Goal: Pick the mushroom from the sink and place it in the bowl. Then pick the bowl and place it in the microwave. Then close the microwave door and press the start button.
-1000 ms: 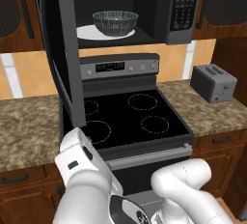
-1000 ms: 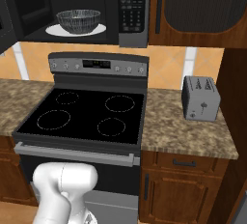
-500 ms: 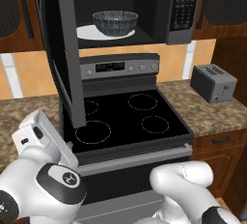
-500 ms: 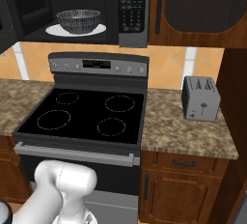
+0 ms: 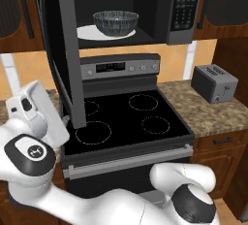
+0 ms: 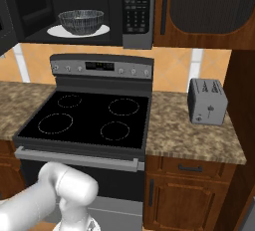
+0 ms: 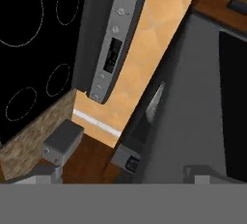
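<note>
With the bowl sitting inside the microwave on its plate, you are swinging the gripper — jaws apart, empty — beside the open door — a hard shove risks slamming it or glancing off its edge.

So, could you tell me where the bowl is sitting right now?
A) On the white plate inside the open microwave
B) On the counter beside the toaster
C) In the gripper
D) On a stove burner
A: the bowl rests on the white plate inside the microwave, whose door stands open, with the stove and counter below it.
</note>
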{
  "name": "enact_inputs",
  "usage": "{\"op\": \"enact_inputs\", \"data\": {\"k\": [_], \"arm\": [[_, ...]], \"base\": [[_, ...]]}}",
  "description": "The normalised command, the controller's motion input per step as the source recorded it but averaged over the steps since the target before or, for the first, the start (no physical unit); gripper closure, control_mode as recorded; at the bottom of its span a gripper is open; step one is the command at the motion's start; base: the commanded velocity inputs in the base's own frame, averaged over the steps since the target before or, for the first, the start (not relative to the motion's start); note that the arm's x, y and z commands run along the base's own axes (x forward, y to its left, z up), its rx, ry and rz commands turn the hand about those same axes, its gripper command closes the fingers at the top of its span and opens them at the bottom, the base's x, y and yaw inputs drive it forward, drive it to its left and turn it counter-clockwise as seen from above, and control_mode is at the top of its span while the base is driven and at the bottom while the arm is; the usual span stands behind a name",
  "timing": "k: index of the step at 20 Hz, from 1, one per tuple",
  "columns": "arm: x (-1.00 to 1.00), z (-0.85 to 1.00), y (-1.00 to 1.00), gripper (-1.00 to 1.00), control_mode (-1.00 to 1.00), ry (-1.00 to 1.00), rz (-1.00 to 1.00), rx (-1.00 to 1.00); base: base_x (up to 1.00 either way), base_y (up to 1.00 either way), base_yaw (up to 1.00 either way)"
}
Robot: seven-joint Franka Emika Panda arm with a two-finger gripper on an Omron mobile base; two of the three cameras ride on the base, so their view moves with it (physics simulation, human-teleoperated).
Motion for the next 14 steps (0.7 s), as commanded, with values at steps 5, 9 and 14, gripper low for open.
{"op": "enact_inputs", "data": {"k": [5,9,14], "arm": [[-0.02,0.41,-0.64,-1.00,-1.00,-0.27,-0.12,0.00],[0.00,0.34,-0.98,-1.00,-1.00,-0.26,-0.07,0.00],[0.02,0.31,-1.00,-1.00,-1.00,-0.14,-0.02,0.02]], "base": [[0.00,0.00,0.00],[0.00,0.00,0.00],[0.00,0.00,0.00]]}}
